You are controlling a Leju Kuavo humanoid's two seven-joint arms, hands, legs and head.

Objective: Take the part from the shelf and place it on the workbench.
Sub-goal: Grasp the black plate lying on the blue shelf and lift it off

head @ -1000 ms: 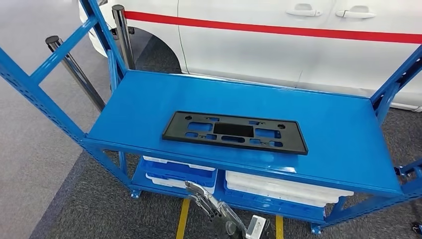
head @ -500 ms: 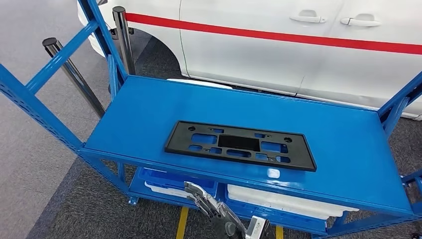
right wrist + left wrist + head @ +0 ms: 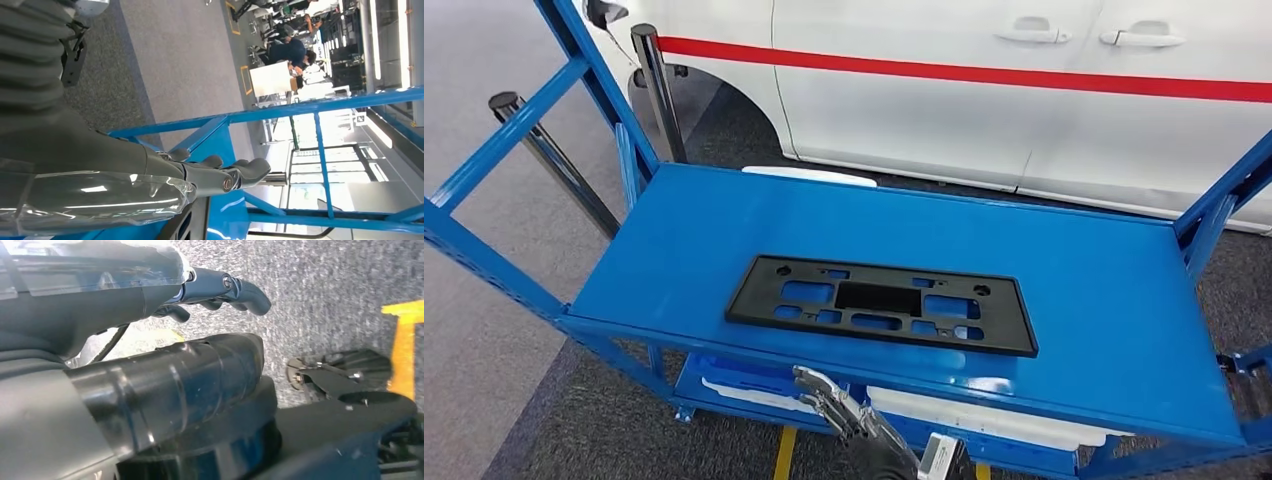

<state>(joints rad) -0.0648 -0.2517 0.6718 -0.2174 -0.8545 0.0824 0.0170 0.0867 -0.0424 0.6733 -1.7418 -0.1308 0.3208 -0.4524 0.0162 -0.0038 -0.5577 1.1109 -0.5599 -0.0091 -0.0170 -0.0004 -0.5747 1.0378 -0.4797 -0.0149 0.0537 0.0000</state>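
Note:
The part, a flat black rectangular plate with several cut-outs (image 3: 879,303), lies on the top board of the blue shelf (image 3: 1084,290), near its front edge. My right hand (image 3: 829,395) hangs below that front edge, in front of the lower shelf, fingers loosely apart and holding nothing. In the left wrist view the left hand (image 3: 165,340) hovers over grey carpet. In the right wrist view my right hand (image 3: 200,177) has its fingers stretched out and holds nothing, close to the blue shelf frame (image 3: 280,112). A dark edge (image 3: 187,225) beneath the right hand may be the part.
A white car with a red stripe (image 3: 984,110) stands just behind the shelf. Two dark posts (image 3: 656,90) (image 3: 549,155) rise at the left. White and blue trays (image 3: 984,415) fill the lower shelf. A yellow floor line (image 3: 786,455) runs under it. People (image 3: 287,50) stand far off.
The whole picture has shifted, so the camera moved; the shelf and part now sit lower and further left in view. My right hand stays low below the shelf edge.

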